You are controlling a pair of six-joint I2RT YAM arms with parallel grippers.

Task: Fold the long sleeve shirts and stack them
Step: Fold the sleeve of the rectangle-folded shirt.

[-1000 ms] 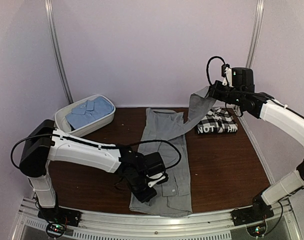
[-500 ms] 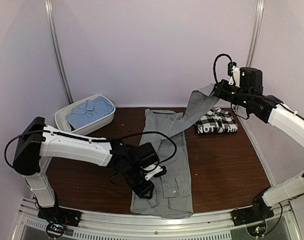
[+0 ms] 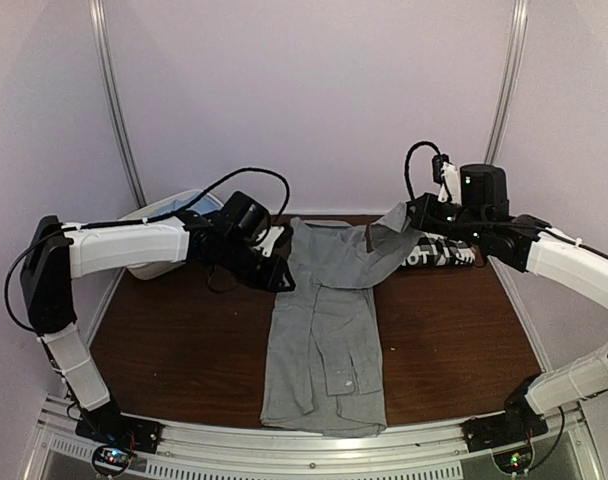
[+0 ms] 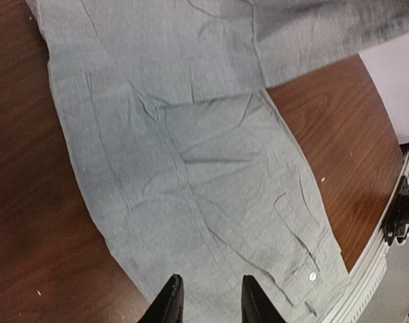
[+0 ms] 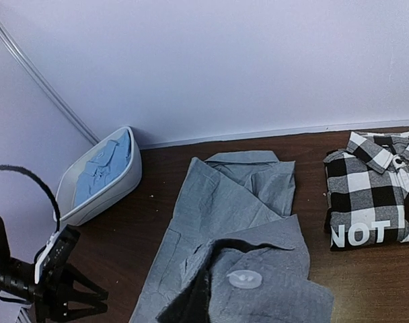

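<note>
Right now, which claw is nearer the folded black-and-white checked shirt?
Right. Right claw, shut on the plain grey shirt, hangs just left of the checked shirt; left claw hangs over the grey shirt's left edge.

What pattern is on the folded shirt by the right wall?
The folded shirt is black-and-white checked, with white lettering; the right wrist view shows it best.

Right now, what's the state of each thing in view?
grey shirt: laid out in a long strip, partly folded, one sleeve lifted
checked shirt: folded, lying beside the grey shirt
blue shirt: folded, inside the tub
tub: upright, holding the blue shirt
left pincer: open, empty, over the grey shirt
right pincer: shut on the grey shirt's sleeve
</note>
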